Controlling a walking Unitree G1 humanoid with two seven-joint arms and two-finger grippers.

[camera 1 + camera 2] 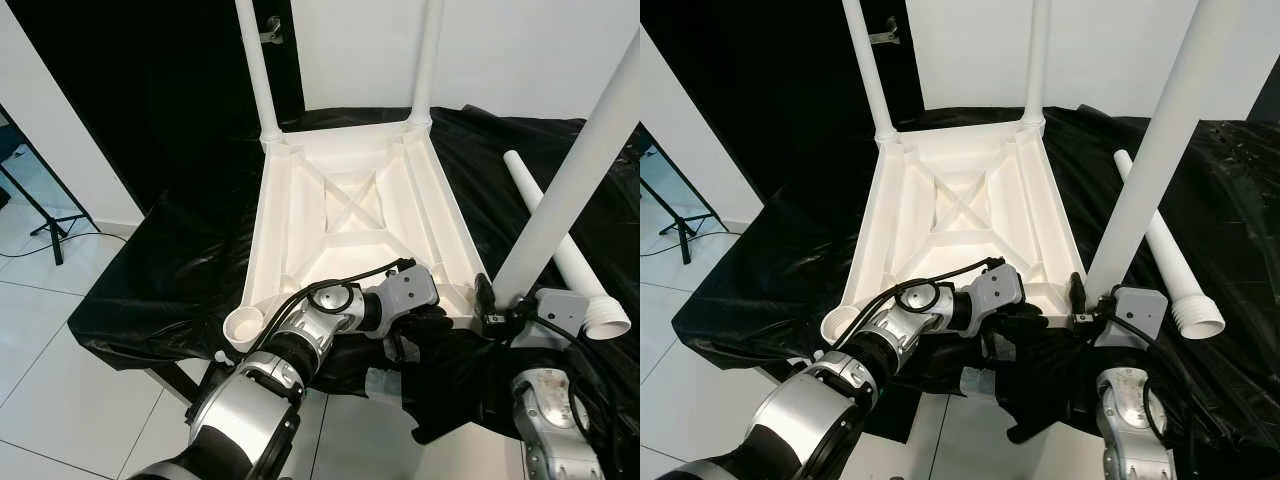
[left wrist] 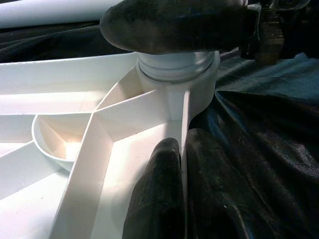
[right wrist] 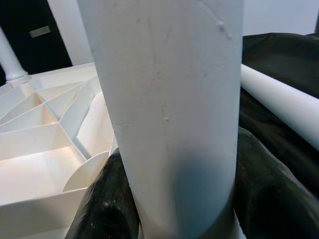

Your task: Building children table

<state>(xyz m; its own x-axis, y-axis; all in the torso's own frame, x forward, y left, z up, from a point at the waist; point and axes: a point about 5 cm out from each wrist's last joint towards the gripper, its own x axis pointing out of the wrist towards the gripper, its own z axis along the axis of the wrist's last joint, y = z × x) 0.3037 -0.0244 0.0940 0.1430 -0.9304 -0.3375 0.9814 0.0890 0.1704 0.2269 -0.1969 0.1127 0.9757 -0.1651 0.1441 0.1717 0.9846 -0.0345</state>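
From the head views I see the white table top (image 1: 345,215) lying upside down on a surface draped in black sheeting (image 1: 160,270). Two legs (image 1: 256,70) stand in its far corner sockets. A third leg (image 1: 575,170) stands tilted at the near right corner. A loose leg (image 1: 560,245) lies on the sheeting to the right, threaded end nearest me. The near left socket (image 1: 243,326) is open.

My left gripper (image 1: 432,318) reaches across the near edge to the near right corner; my right gripper (image 1: 497,305) is at the base of the third leg.

Left wrist view: the fingers (image 2: 157,199) straddle the top's thin edge wall, clamped on it, just below the corner socket.

Right wrist view: both fingers (image 3: 104,204) press either side of the third leg, gripping it.
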